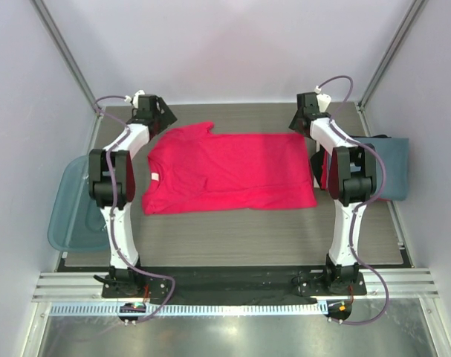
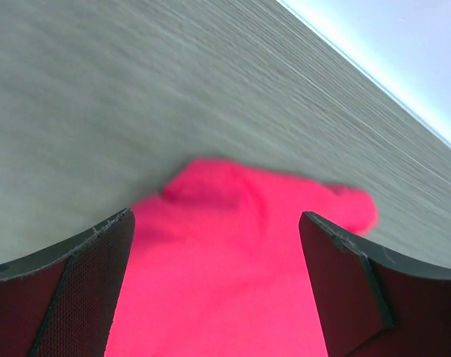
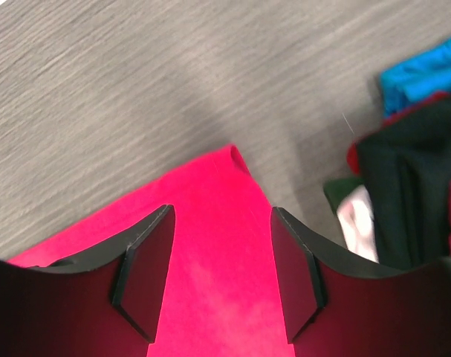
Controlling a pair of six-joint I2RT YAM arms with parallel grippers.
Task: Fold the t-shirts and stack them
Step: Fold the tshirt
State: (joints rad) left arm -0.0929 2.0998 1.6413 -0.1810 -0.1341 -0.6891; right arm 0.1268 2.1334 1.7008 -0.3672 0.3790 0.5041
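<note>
Okay, pink tee [image 1: 229,172] lies flat and spread out mid surface [image 1: 232,234], neck end toward the left, hem toward the right, one sleeve poking out at the far left corner. Small white label [image 1: 156,176] shows at the neck.

Left hand [image 1: 154,111] is moving above the surface near that far sleeve. Its wrist view is blurred but shows the fingers [image 2: 69,290] set wide, with the sleeve end lying on the surface between and beyond them, nothing pinched. Whether the pads touch the cloth, cannot tell.

Right hand [image 1: 307,117] sits at the far right hem corner. Its wrist view shows the fingers [image 3: 143,275] parted at a middling gap, the pink corner flat beneath them and running out past the tips, not gripped.

Both arms reach forward from the near edge, one on each side of the tee.

Grey-blue tee [image 1: 394,169] lies at the right edge of the surface, partly hidden behind the right arm, apart from the pink one.

Right wrist view catches a pile [image 3: 403,178] just right of the pink corner: dark cloth on top, a red edge [image 3: 354,158] beside it, bright blue cloth [image 3: 426,74] further off, a white patch [image 3: 359,223] near the hand. How that pile is folded, cannot tell.

Bin [image 1: 65,212], translucent blue, sits off the left side of the surface, partly behind the left arm
</note>
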